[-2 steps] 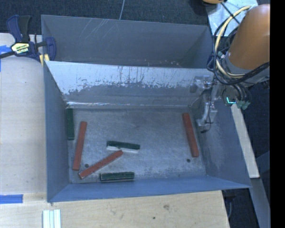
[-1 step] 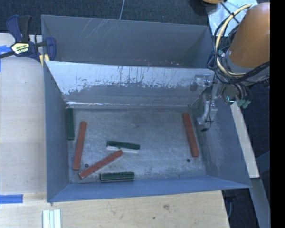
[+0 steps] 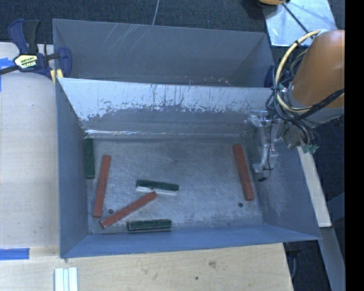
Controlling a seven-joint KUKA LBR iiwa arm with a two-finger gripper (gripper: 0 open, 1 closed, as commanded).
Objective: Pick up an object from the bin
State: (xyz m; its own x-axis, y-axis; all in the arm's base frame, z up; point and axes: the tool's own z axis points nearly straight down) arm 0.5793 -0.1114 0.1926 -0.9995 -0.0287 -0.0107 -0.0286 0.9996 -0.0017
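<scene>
My gripper [image 3: 264,173] hangs at the right side of the bin, close to the right wall, its thin fingers pointing down with nothing seen between them. Just left of the fingertips lies a long red-brown bar [image 3: 243,171], running from the back towards the front along the right side of the floor. The fingertips stand beside that bar, not around it.
On the left half of the floor lie two more red-brown bars [image 3: 101,185] [image 3: 128,209], three dark green bars [image 3: 88,157] [image 3: 157,185] [image 3: 149,225] and a small white piece [image 3: 155,191]. The arm's orange cover and cables sit over the right rim.
</scene>
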